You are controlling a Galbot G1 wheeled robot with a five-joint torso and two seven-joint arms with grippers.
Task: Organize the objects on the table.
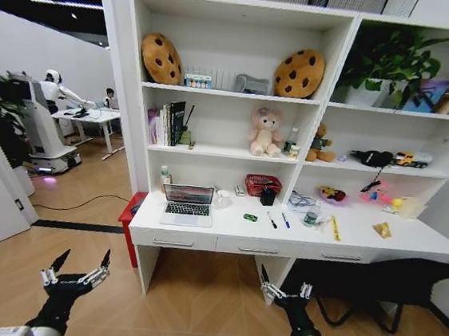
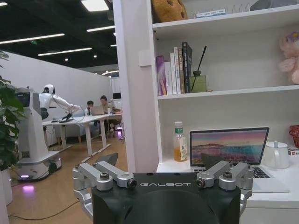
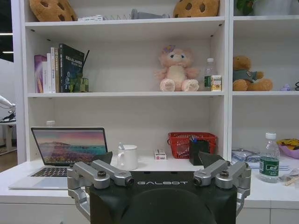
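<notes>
A white shelf unit (image 1: pixel 240 97) stands against the wall, divided into open bays by vertical panels. The floor (image 1: pixel 193 309) is light wood laid in a herringbone pattern, with a black strip (image 1: pixel 74 225) running across it at the left. A white partition wall (image 2: pixel 70 84) closes the far side of the room. The ceiling (image 2: pixel 46 23) there is dark and carries long strip lights (image 2: pixel 32 38). A leafy plant (image 2: pixel 7 121) stands at the left edge. A second white desk (image 2: pixel 79 122) stands in the far room.
</notes>
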